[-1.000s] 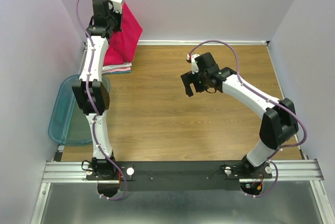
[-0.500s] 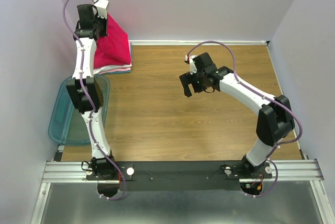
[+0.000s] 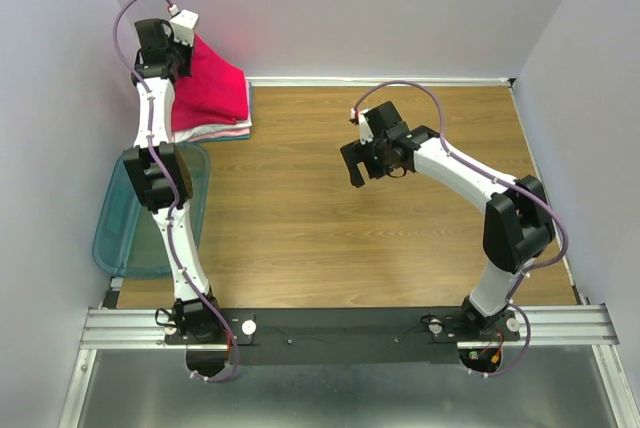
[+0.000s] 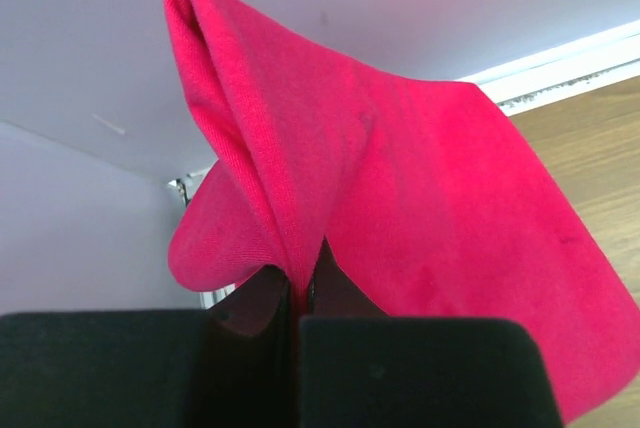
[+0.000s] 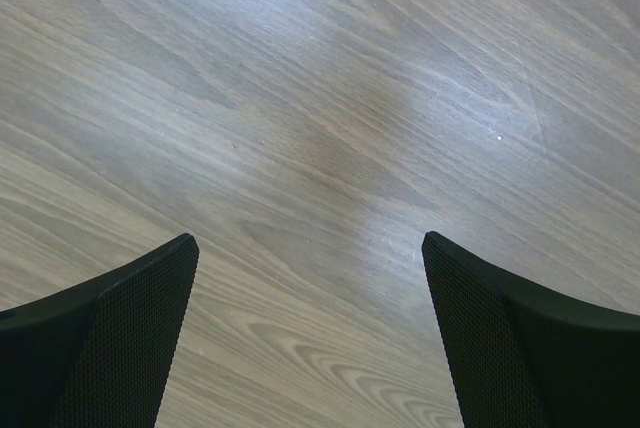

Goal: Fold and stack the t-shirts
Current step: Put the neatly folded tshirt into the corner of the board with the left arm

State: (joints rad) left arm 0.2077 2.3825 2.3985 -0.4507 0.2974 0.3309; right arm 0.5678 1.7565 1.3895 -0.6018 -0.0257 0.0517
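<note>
My left gripper (image 4: 297,320) is clamped on a fold of the red-pink t-shirt (image 3: 212,86), held up beyond the far end of the teal bin (image 3: 118,240). The cloth's long axis slopes from the pinch down and rightward onto the folded stack (image 3: 218,131) just past the bin. I see my right gripper (image 5: 310,278) spread wide over bare table (image 3: 300,228), well right of the bin.

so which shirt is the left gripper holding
The bright red-pink t-shirt, pinched in the left gripper and raised above the rest; the folded shirts lie flat beneath it, with white and pale teal edges showing.
</note>
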